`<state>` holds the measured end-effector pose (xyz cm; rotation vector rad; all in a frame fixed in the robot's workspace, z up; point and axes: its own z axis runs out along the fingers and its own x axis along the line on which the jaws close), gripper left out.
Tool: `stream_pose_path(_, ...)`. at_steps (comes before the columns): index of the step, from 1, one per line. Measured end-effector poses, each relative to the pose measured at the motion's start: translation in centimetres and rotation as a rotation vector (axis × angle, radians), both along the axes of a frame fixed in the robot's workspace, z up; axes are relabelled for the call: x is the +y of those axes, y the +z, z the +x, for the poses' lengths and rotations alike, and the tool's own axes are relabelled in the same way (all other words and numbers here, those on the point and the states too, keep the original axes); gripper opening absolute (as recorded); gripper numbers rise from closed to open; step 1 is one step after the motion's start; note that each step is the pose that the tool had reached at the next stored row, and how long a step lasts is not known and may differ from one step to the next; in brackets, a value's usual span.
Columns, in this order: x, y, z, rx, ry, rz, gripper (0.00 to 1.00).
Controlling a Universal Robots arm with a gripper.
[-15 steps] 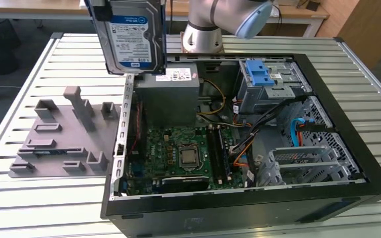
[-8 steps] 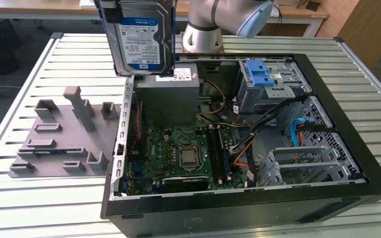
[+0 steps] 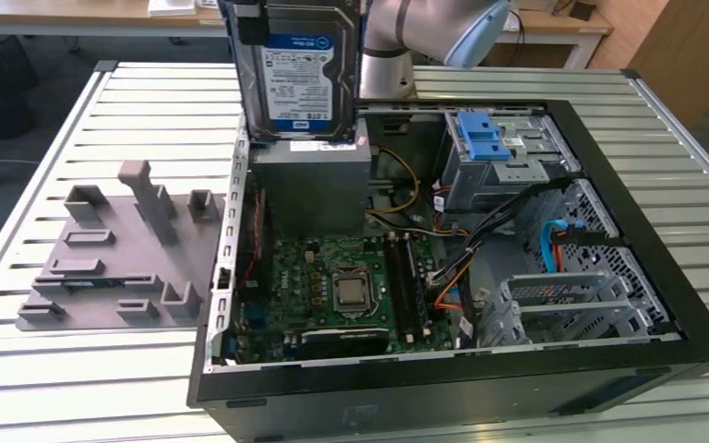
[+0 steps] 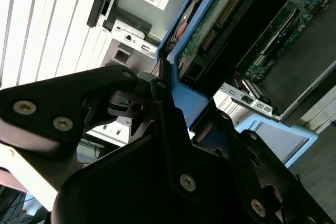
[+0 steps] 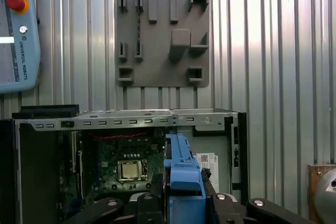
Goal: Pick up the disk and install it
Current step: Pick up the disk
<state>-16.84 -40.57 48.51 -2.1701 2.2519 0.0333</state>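
Observation:
The disk (image 3: 295, 69) hangs upright above the back of the open computer case (image 3: 668, 305), its white-and-blue label facing the exterior view. It is over the grey power-supply box (image 3: 311, 185). In the second wrist view my gripper (image 4: 157, 85) is shut on the disk's blue bracket (image 4: 195, 106), and the disk's green circuit board (image 4: 220, 19) shows beyond it. The first wrist view has the blue bracket edge (image 5: 181, 166) standing between my black fingers (image 5: 231, 203), above the motherboard.
A grey drive cage with a blue latch (image 3: 490, 138) sits at the case's far side. A grey fixture plate (image 3: 108, 249) lies on the slatted table at the exterior view's left. A teach pendant (image 5: 16, 30) rests on the table.

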Motion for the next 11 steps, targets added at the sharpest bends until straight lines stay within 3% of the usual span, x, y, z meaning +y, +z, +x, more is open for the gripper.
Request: stream_pose_path(11, -0.06, -0.01, 2.69, 0.0000, 0.000, -0.0001, 0.36)
